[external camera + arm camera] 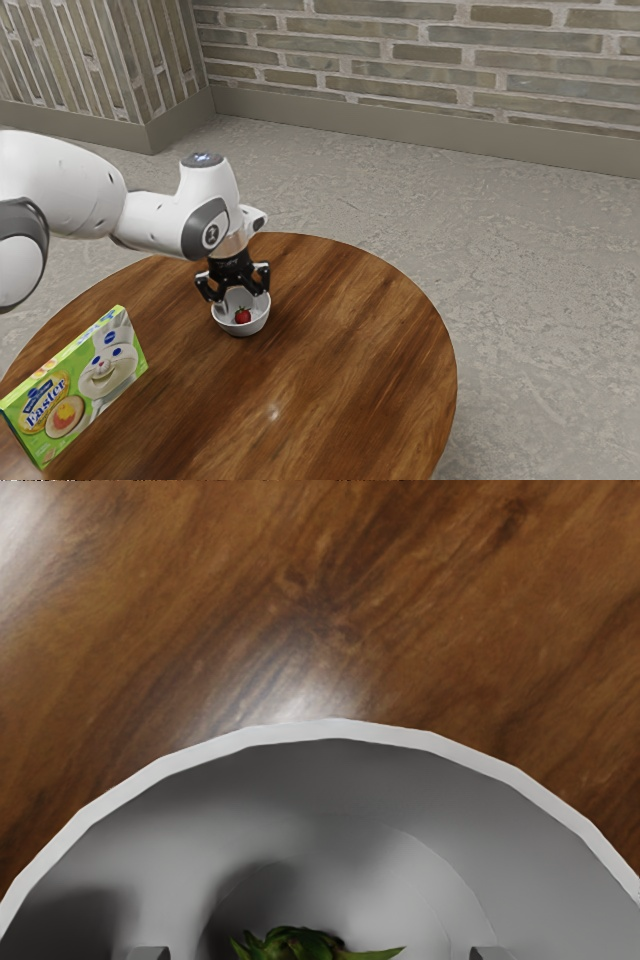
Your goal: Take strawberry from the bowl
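While the jaws of the black two-finger gripper (241, 296) are standing wide, a clean pick is calling for centring, dropping straight inside the rim and closing gently on the flesh. The small red strawberry (243, 316) is pointing its green leafy crown (298, 945) upward, its long axis seemingly running near upright. It is resting inside the round white bowl (340, 730), towards the brown wooden table's (330, 370) far edge.

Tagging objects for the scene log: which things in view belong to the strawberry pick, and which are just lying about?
Part of the job:
- strawberry, inside the bowl
- bowl, holding it
- gripper, open over the bowl

Not part of it:
- green Easter box, standing on the table, which just supports things
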Robot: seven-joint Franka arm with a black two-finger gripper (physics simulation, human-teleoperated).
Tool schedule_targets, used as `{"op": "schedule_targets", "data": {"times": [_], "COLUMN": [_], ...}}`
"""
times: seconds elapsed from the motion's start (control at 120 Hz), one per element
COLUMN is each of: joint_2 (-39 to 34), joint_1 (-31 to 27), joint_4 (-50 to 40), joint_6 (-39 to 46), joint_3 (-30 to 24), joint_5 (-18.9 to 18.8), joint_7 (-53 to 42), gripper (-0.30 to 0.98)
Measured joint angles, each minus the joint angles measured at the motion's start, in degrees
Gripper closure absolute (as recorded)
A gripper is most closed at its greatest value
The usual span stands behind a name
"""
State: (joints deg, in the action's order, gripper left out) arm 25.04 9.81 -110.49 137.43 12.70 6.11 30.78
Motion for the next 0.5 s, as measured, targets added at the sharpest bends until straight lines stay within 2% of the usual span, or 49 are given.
{"op": "schedule_targets", "data": {"times": [0.5], "joint_2": [1.89], "joint_1": [-0.05], "joint_4": [1.46], "joint_6": [1.17], "joint_3": [-0.02], "joint_5": [0.49], "joint_7": [-0.98], "gripper": [0.33]}}
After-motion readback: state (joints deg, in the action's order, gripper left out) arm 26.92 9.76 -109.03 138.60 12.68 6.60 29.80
